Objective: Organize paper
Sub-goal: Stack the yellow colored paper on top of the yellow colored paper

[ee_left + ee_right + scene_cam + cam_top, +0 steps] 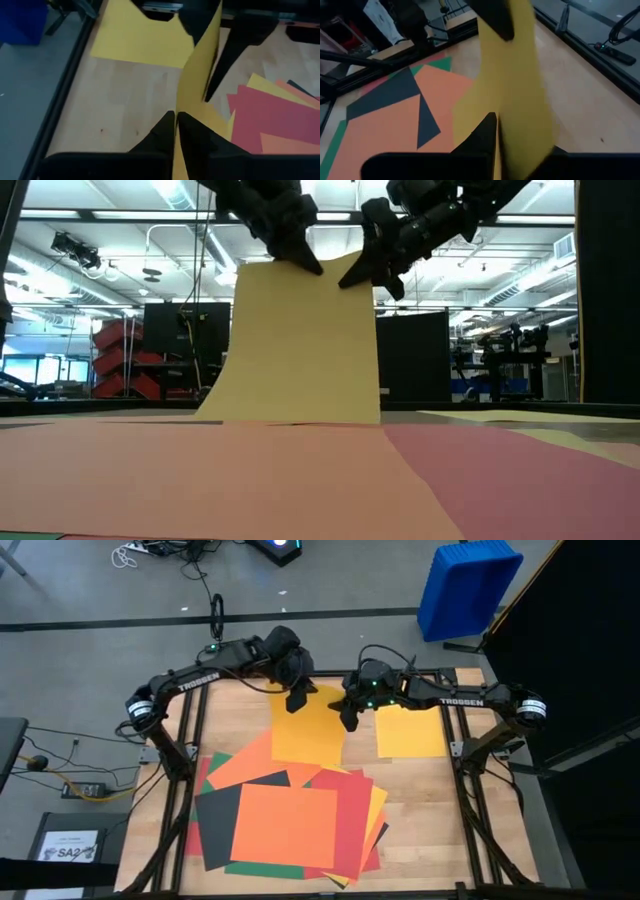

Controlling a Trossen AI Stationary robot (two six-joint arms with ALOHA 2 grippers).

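Observation:
A yellow sheet of paper (300, 345) stands upright over the far middle of the table, held at its top by both grippers. My left gripper (308, 262) is shut on the middle of its top edge. My right gripper (358, 276) is shut on its top right corner. Another yellow sheet (410, 730) lies flat at the far right. A pile of orange, red, black, green and yellow sheets (290, 825) lies spread over the near middle. My left gripper pinches the yellow sheet's upper edge (181, 107) between its two fingers, coming slanting down from the far left. The sheet hangs below the fingers and curves; its lower edge (290, 420) rests on the table. My right gripper pinches the sheet's upper edge near the top right corner (506, 117) between its two fingers, slanting down from the far right. The sheet hangs below it, slightly bowed between the two grippers.
A blue bin (468, 585) stands on the floor beyond the far right corner. A white printed sheet (70, 845) lies off the table at the near left. Dark frame rails (190, 740) run along the table's sides. Bare wood (440, 830) shows at the near right.

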